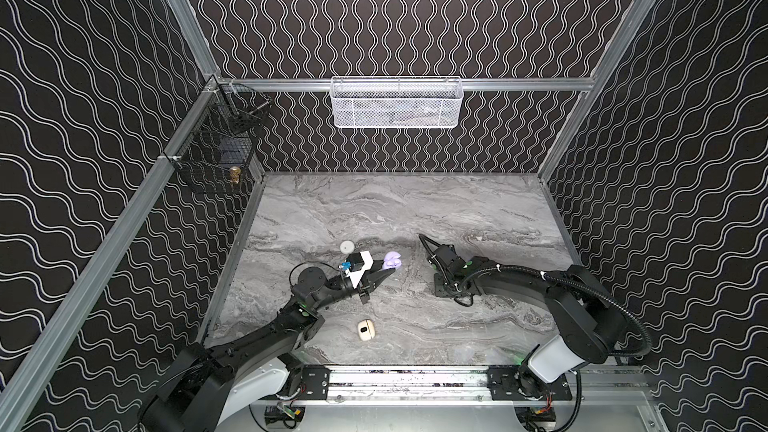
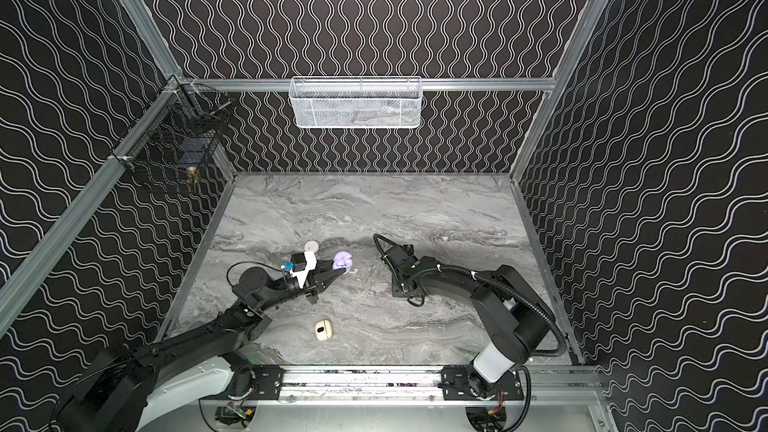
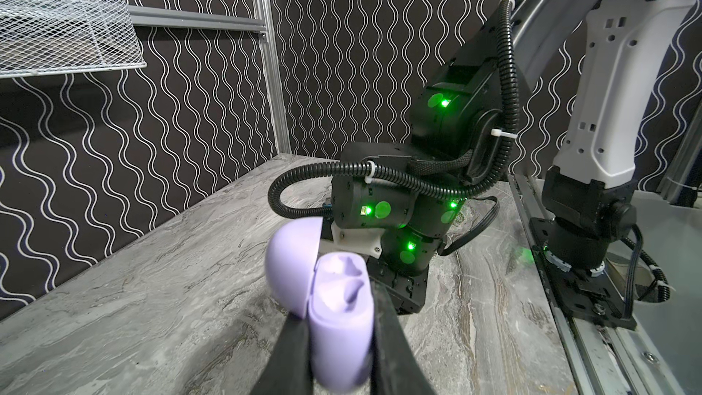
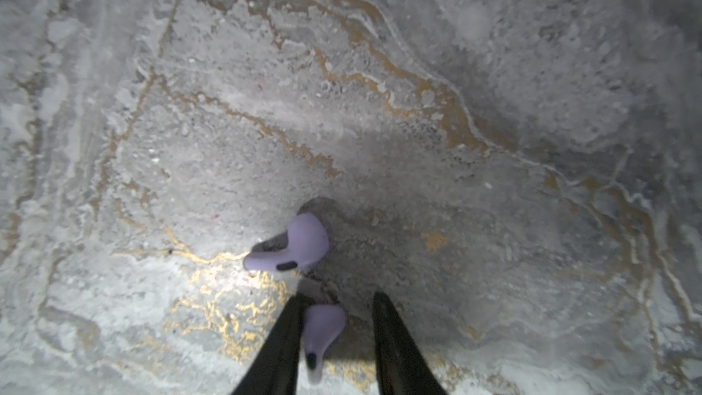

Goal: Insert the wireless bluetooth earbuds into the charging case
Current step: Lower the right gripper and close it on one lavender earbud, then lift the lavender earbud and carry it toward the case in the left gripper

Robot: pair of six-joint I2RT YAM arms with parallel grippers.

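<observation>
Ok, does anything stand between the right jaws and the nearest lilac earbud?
Nothing visible does. That lilac earbud lies between the right gripper's parted jaws, against one of them. The second lilac earbud lies just past the tips.

Surfaces and finishes, bench cell.

Tabletop [image 1: 415,209]: grey marble-look sheet, smooth, low sheen (close up in the right wrist view it looks grainy, with ochre veins). Lilac charging case [image 3: 334,321] and lilac earbuds [image 4: 300,245]: smooth satin plastic. Cream case [image 1: 365,330]: slightly glossier plastic. White basket [image 1: 395,110]: painted metal mesh. Black basket [image 1: 208,160]: dark wire. Frame rails [image 1: 519,86]: brushed aluminium, dull shine. Cable conduit [image 3: 509,70]: ribbed black plastic. Arm shell [image 3: 615,89]: matt white plastic.
</observation>
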